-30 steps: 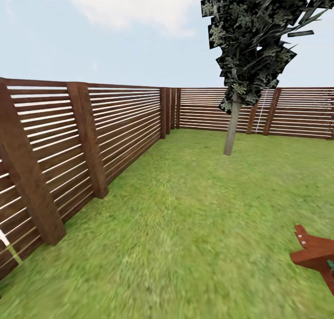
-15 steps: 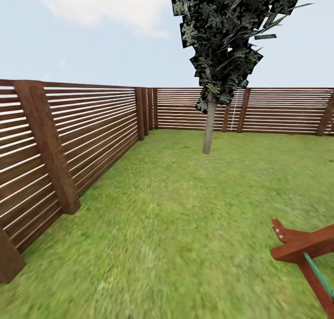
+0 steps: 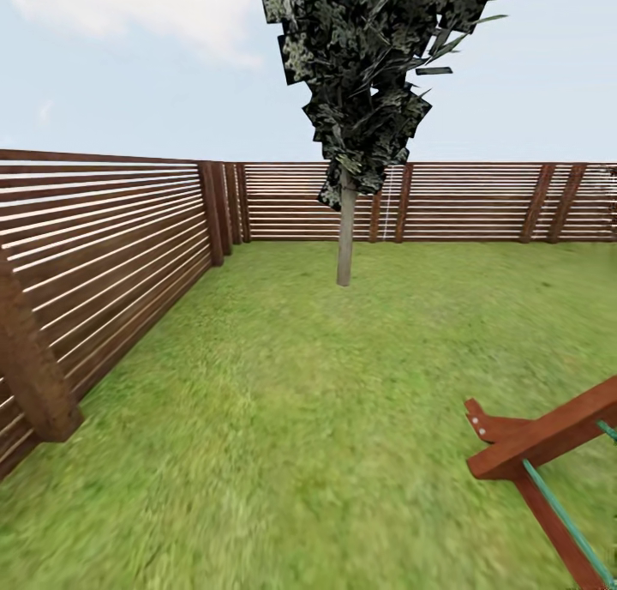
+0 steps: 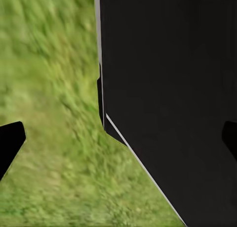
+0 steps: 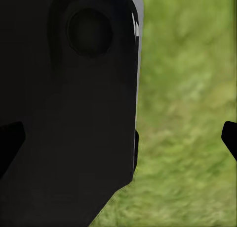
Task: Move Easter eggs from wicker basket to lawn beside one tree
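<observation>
Lawn (image 3: 283, 418) holds one tree (image 3: 346, 230), one fence (image 3: 111, 247).

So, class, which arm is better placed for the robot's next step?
Neither yet: left gripper and right gripper are both open, empty, over the lawn; the tree stands well ahead.

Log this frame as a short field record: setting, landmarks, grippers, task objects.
setting: lawn in a fenced garden
fence: brown slatted fence along the left and far sides
tree: one tree standing on the grass near the far fence
other: red-brown wooden frame at lower right
left gripper: open, empty, over grass
right gripper: open, empty, over grass
</observation>
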